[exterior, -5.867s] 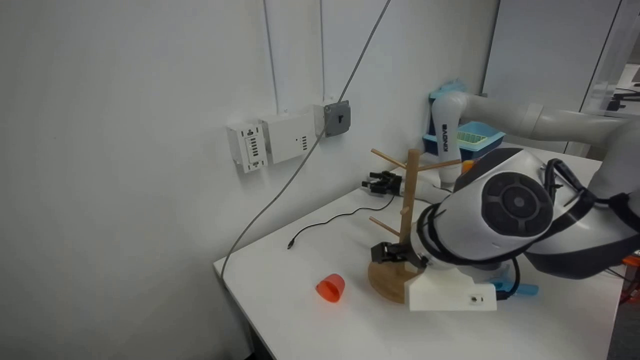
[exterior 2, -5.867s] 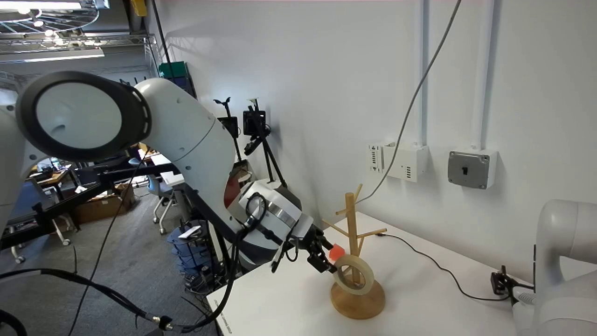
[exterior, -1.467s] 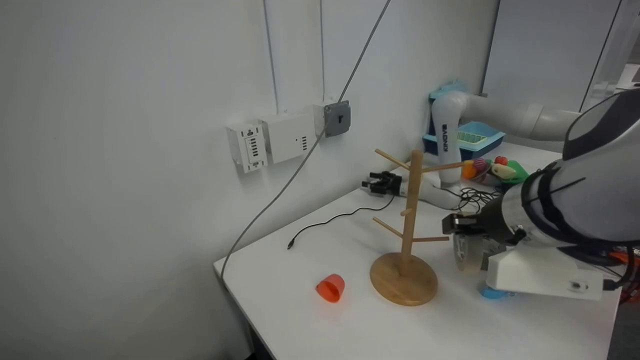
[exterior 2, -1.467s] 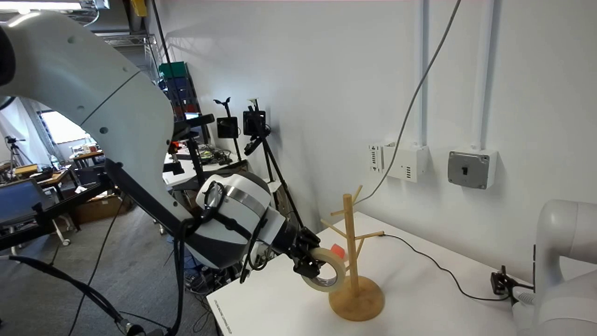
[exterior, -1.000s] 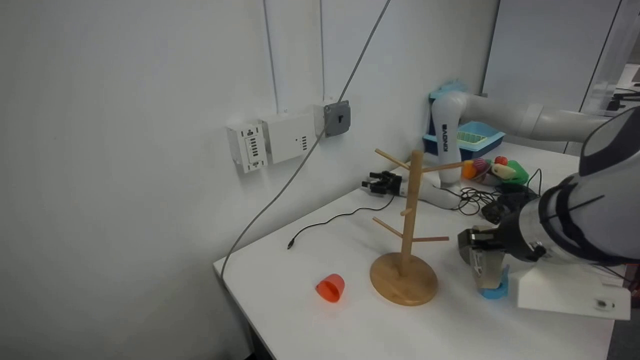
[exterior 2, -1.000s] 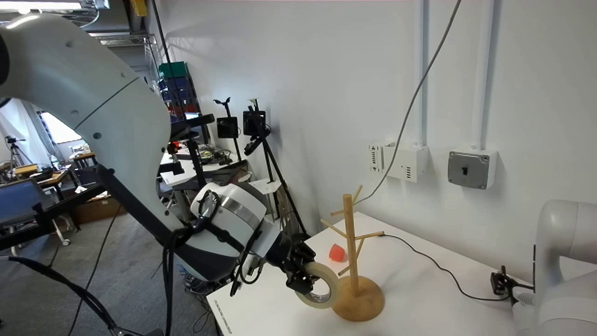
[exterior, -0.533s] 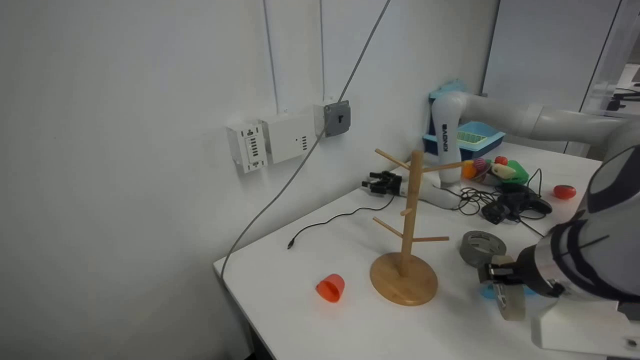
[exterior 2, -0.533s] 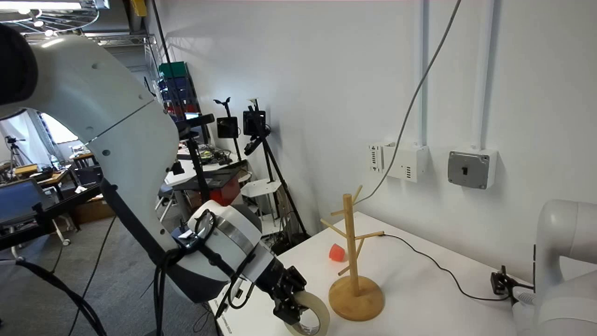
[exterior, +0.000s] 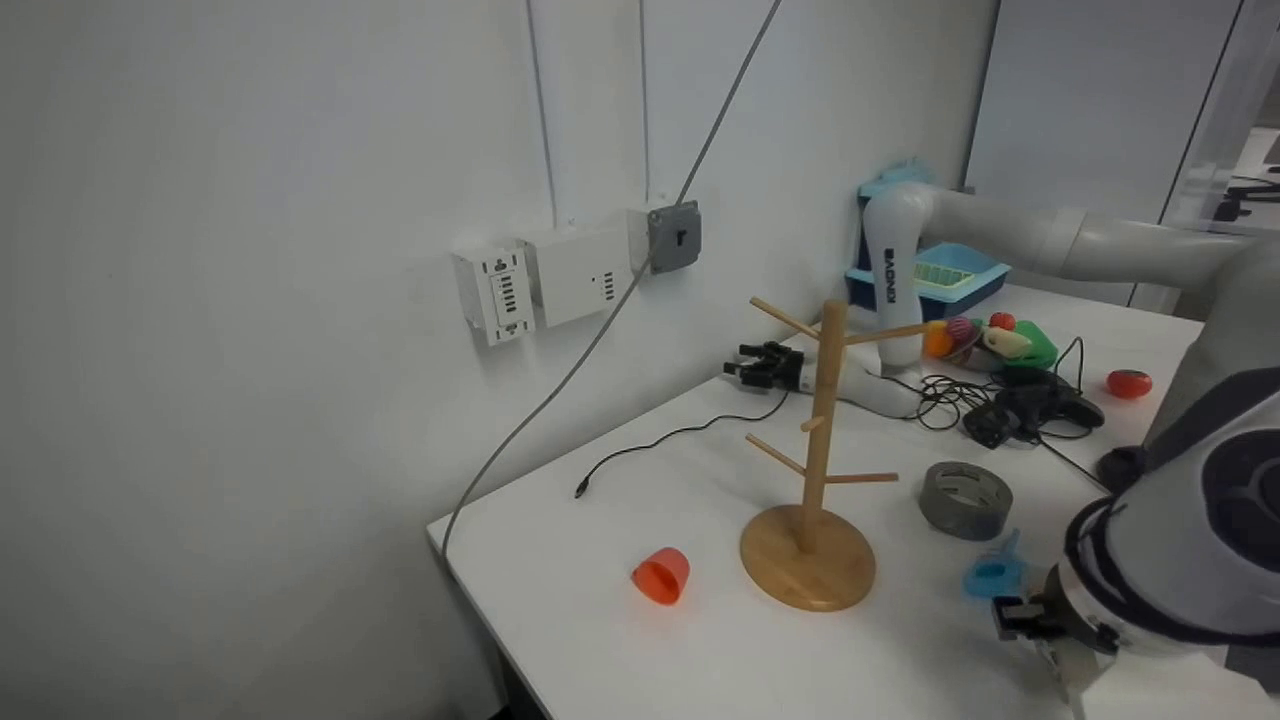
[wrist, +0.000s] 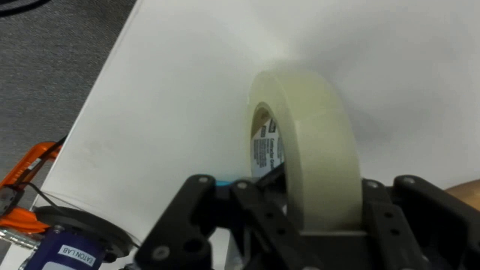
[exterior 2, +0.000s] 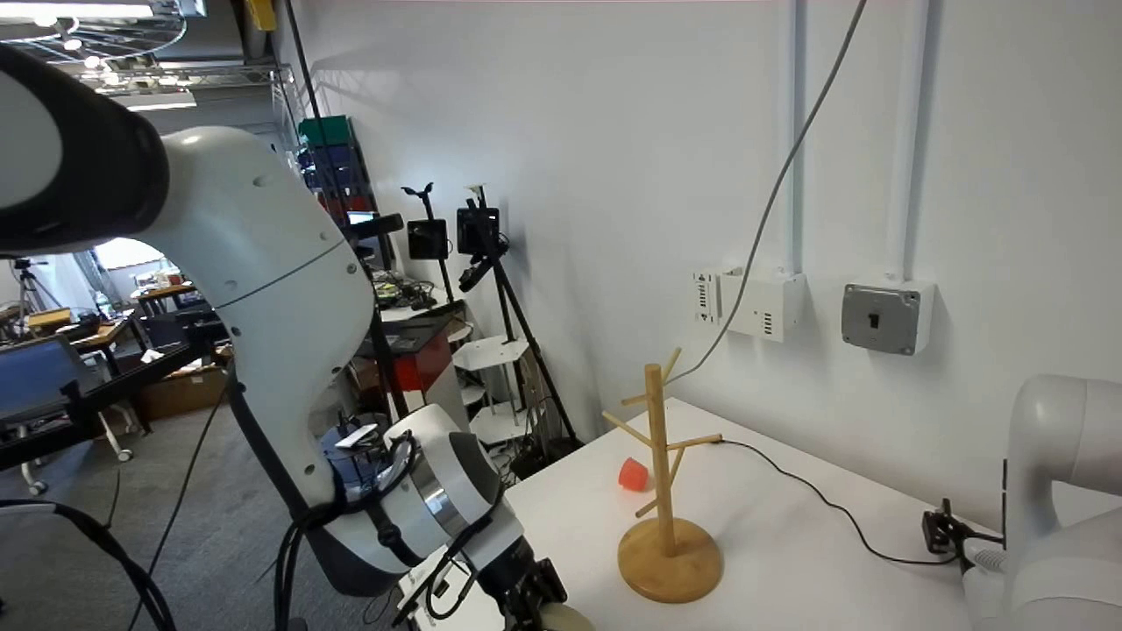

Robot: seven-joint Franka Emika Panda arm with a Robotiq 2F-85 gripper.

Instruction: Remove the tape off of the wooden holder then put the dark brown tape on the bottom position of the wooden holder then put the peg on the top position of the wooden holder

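Note:
The tape (wrist: 322, 150), a pale beige ring, stands on edge between the fingers of my gripper (wrist: 318, 197), which is shut on its rim. In an exterior view my gripper (exterior: 1025, 618) is low at the table's near right, apart from the holder; whether the ring touches the table I cannot tell. The wooden holder (exterior: 822, 430) stands upright with nothing on its arms. To its right the dark brown tape (exterior: 965, 500) lies flat on the table. Nearer my gripper lies the light blue peg (exterior: 993, 572), only a sliver of it showing in the wrist view.
An orange-red cup (exterior: 661, 576) lies left of the holder. Behind are a black cable (exterior: 680, 430), a second white arm (exterior: 900, 270), toy food (exterior: 1000, 335) and a black device (exterior: 1035, 400). The wrist view shows the table edge and an orange clamp (wrist: 32, 161).
The tape was at the holder's lower part; my gripper has carried it away from the holder and down toward the near table side. The dark brown tape and peg have come into fuller view.

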